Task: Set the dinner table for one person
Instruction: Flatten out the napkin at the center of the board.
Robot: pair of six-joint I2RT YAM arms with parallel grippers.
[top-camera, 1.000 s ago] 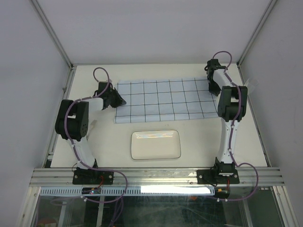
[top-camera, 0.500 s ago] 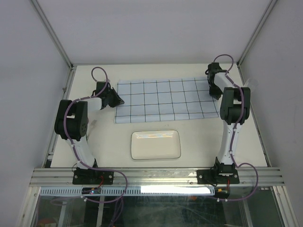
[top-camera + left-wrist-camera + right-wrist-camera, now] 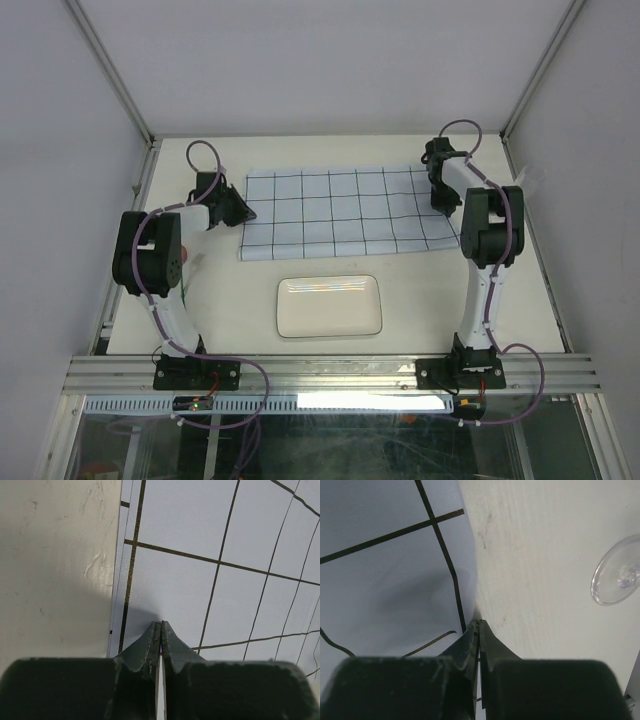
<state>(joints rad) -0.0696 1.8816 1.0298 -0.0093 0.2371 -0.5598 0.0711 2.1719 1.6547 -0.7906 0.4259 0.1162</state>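
A pale-blue cloth [image 3: 340, 210] with dark grid lines lies flat at the middle back of the cream-white dinner table [image 3: 420, 300]. My left gripper [image 3: 240, 212] is shut on the cloth's left edge. In the left wrist view the closed gripper [image 3: 161, 625] pinches a thin fold of the cloth [image 3: 200, 540] beside bare table [image 3: 55, 555]. My right gripper [image 3: 438, 203] is shut on the cloth's right edge. The right wrist view shows the closed gripper [image 3: 479, 622] holding the hem of the cloth [image 3: 380, 580], which bulges up slightly.
A white rectangular plate [image 3: 329, 306] sits in front of the cloth, nearer the arm bases. A clear round glass-like object [image 3: 617, 570] lies on the table [image 3: 535, 570] right of the right gripper, near the table's right rail [image 3: 545, 270].
Both grippers have shifted slightly to the left, still closed on the cloth's edges. The cloth has slid a little left with them. The plate has not moved.
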